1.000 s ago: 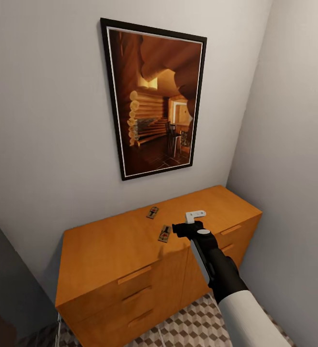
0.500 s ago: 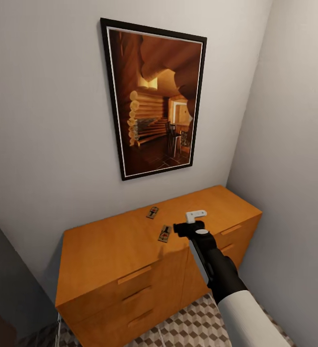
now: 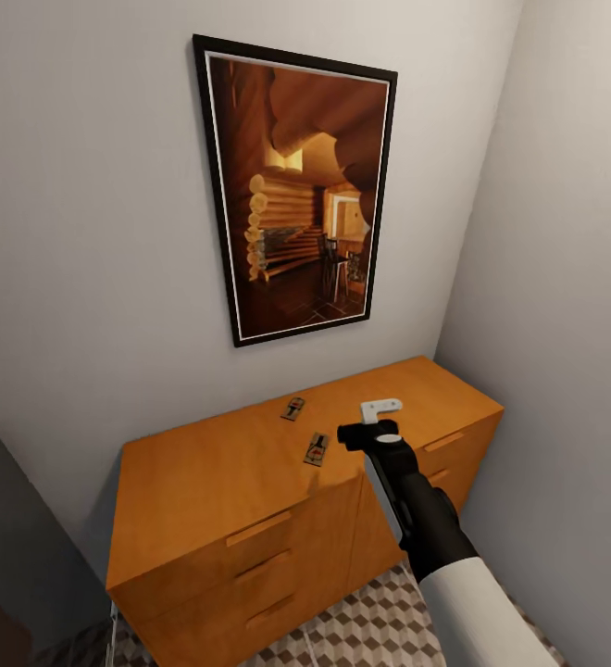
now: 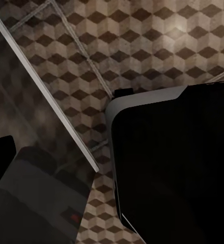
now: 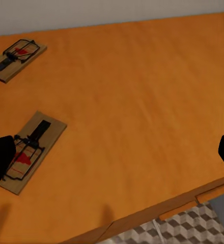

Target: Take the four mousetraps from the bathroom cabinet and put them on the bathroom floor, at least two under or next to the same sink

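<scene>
1. The robot faces a low orange-brown wooden cabinet set in a corner, with a framed picture of a log cabin on the wall above it.
2. Two mousetraps lie flat on the cabinet's top surface: the near mousetrap close to the front edge, and the far mousetrap a little farther back and to the left, nearer the wall. They are apart from each other.
3. The right gripper hovers over the surface, just to the right of the near mousetrap and not touching it.
4. In the right wrist view its two dark fingers stand spread wide at the edges of the picture with nothing between them, so they are released. The near mousetrap sits by one finger rather than between the two, and the far mousetrap lies beyond it.
5. The left wrist view looks down on the cube-patterned floor and dark parts of the robot; I cannot tell the state of the left fingers.
6. Judged step: lining up to pick the first of these traps off the cabinet.
7. The next move likely calls for shifting the gripper left until the near mousetrap is centred between the fingers, then lowering and closing on its thin wooden board.
</scene>
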Motion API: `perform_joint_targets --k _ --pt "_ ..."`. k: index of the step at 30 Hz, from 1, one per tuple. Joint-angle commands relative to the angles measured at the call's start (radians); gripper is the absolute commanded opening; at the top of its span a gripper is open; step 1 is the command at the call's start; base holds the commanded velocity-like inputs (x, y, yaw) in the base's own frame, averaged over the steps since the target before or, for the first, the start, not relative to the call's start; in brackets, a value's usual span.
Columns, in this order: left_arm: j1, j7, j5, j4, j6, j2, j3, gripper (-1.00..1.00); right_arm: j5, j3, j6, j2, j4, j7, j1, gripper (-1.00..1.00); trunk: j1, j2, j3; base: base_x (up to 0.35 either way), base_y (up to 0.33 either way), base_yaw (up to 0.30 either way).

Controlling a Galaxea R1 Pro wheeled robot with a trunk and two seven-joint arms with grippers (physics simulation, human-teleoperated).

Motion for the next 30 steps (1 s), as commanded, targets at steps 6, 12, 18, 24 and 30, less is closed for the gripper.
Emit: perform_joint_targets --k 6,12,18,24,30 --pt "-0.002 0.001 0.007 0.004 -0.007 -0.001 -0.008 1.0 0.004 0.005 0.01 0.0 -0.005 -0.087 -0.005 1.0 0.001 -0.002 -0.002 0.0 0.0 0.0" --pt "-0.002 0.001 0.007 0.004 -0.006 -0.001 -0.008 1.0 -0.002 0.075 0.012 0.0 -0.004 -0.133 -0.012 1.0 0.001 -0.002 -0.002 0.0 0.0 0.0" --pt "-0.002 0.001 0.007 0.004 -0.006 -0.001 -0.008 1.0 -0.009 0.105 0.013 0.0 -0.004 -0.142 -0.021 1.0 0.001 -0.002 -0.002 0.0 0.0 0.0" --pt "-0.002 0.001 0.007 0.004 -0.006 -0.001 -0.009 1.0 -0.021 0.198 0.026 0.0 -0.004 -0.14 -0.022 1.0 0.001 -0.002 -0.002 0.0 0.0 0.0" --pt "-0.002 0.001 0.007 0.004 -0.006 -0.001 -0.009 1.0 -0.083 0.223 0.028 0.0 -0.004 -0.137 -0.022 1.0 0.001 -0.002 -0.002 0.0 0.0 0.0"
